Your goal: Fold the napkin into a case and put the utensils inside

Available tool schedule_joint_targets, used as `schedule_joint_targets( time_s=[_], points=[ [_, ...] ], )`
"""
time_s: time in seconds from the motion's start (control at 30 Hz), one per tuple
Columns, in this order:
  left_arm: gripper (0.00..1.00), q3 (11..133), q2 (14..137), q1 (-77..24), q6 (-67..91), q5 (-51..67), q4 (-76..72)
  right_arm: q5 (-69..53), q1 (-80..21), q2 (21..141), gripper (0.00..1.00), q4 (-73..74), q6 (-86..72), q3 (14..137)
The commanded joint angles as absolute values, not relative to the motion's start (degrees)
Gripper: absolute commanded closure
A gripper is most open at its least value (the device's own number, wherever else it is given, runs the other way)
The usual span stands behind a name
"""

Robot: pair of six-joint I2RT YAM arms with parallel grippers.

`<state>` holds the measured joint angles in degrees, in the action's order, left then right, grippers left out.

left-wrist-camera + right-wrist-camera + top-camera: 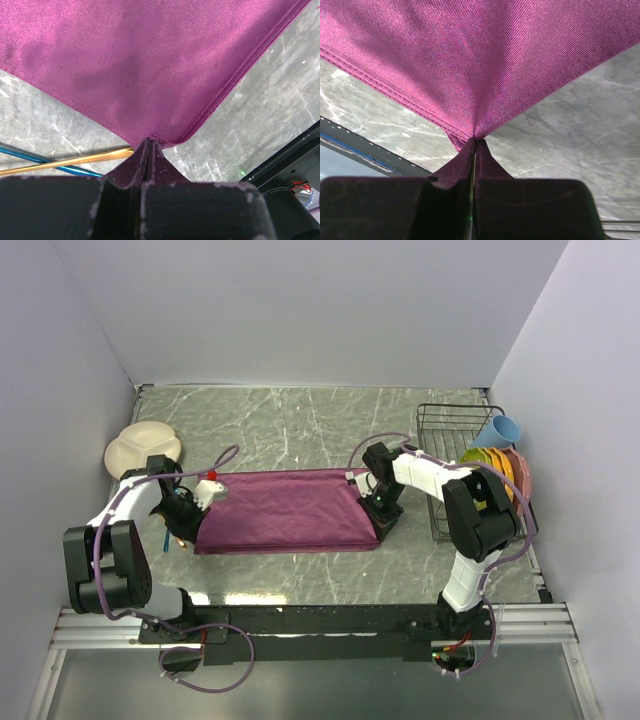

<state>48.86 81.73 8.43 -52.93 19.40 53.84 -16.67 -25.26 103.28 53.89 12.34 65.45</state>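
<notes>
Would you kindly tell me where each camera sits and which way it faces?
Top external: above and behind, looking down on the table; both arms show, left gripper and right gripper at the napkin's ends.
Left wrist: on the left arm, facing along its own fingers at a pinched corner, fork and spoon.
Right wrist: likewise, at the other end.
All share the napkin.

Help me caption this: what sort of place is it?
Probably a test cell staged as a kitchen: plain white walls box in a grey marble-patterned tabletop, with a black wire dish rack and a cream divided plate.
</notes>
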Motion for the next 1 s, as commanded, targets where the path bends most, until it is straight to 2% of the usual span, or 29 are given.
schedule_joint_targets(
  time_s=[0.0,0.47,0.67,0.73,0.83,0.87,0.97],
  points=[
    [0.99,48.3,80.3,8.4,-55.4,18.3,53.6,-17.6,-25.7,100.5,1.0,54.2,11.5,65.4],
    [0.99,48.5,81.3,8.4,-55.4,18.0,53.7,-17.3,-26.9,100.8,1.0,54.0,11.4,64.3],
    [0.99,48.4,81.7,8.4,-55.7,17.8,54.2,-18.0,-27.0,101.3,0.91,54.4,11.7,65.0],
    [0.98,49.0,81.7,8.4,-56.0,18.0,55.2,-18.4,-27.0,101.1,0.77,54.9,12.0,65.1],
    [0.78,51.1,81.5,8.6,-57.6,19.4,58.3,-18.6,-26.9,99.6,0.61,56.6,12.2,66.9],
    [0.63,52.1,81.1,8.8,-56.5,19.9,58.8,-18.7,-26.8,98.4,0.49,58.3,12.6,68.8],
    [0.4,59.4,80.2,9.4,-54.9,24.5,62.7,-18.7,-25.8,94.9,0.37,61.2,13.5,74.2]
  ],
)
